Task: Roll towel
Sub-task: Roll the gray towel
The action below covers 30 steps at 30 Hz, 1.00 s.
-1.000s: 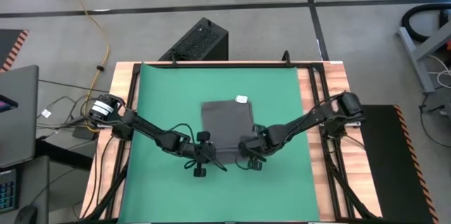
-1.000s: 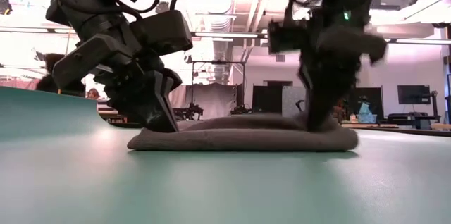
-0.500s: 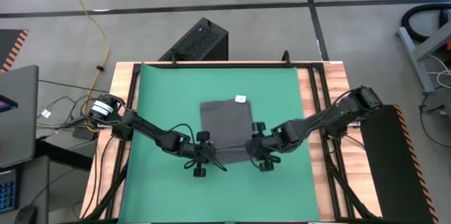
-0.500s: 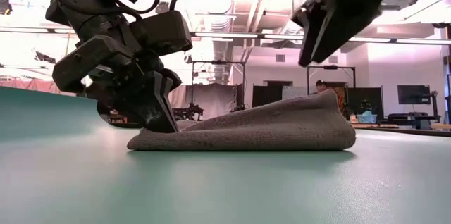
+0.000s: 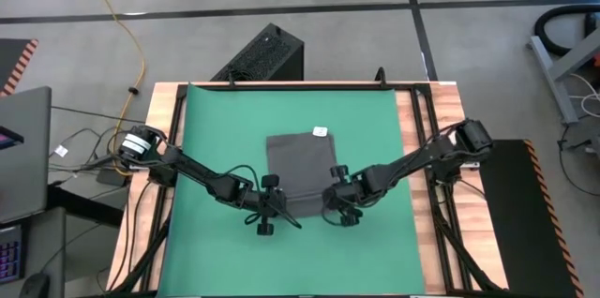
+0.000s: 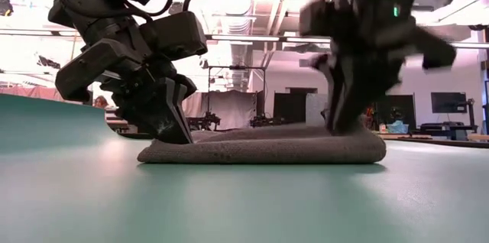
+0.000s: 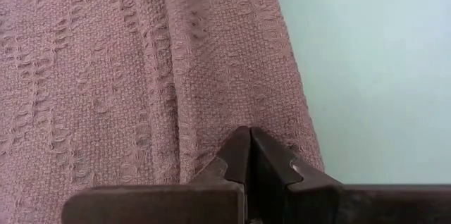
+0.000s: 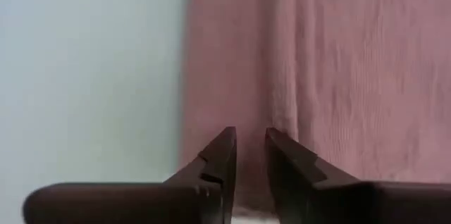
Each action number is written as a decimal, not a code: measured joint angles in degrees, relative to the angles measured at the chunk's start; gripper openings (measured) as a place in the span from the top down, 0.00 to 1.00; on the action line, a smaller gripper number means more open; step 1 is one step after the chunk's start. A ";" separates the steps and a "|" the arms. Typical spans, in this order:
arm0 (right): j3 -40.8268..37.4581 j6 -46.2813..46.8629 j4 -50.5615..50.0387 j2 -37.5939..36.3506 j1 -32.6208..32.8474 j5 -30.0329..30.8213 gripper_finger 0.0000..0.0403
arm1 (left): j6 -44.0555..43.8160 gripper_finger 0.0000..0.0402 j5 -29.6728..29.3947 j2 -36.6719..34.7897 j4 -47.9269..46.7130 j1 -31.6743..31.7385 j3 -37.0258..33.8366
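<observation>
Two dark, jointed arms trail black cables; each pincer has blocky, tapered fingers.

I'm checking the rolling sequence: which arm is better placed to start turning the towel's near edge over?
Left, probably. The left gripper is shut on the towel at its near corner, while the right gripper is on the towel's other near corner with fingers slightly apart, gripping nothing.

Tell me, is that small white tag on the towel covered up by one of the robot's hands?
No, the white tag lies uncovered at the towel's far edge, apart from both hands.
</observation>
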 joint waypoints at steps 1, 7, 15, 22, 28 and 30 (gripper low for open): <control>-1.59 0.22 0.88 0.00 -0.40 0.02 0.76 | 0.00 1.00 0.00 0.00 -0.34 0.00 0.00; -8.10 2.19 7.53 -1.32 -2.46 -3.13 0.77 | 0.50 1.00 0.01 0.00 -1.77 0.01 0.00; -11.71 2.39 12.14 -1.11 -2.56 -3.96 0.77 | -0.10 1.00 -1.33 -4.45 -2.28 -0.48 0.16; -12.02 2.40 13.85 -0.99 -2.56 -4.06 0.77 | -4.13 1.00 -15.17 -7.37 10.80 -2.07 -2.89; -12.05 2.08 15.01 -0.92 -2.60 -4.24 0.77 | -8.86 1.00 -17.44 -1.83 22.99 -2.15 -5.68; -12.05 1.53 15.28 -0.92 -2.82 -4.42 0.77 | -8.97 1.00 -17.54 -0.75 23.37 -2.11 -5.75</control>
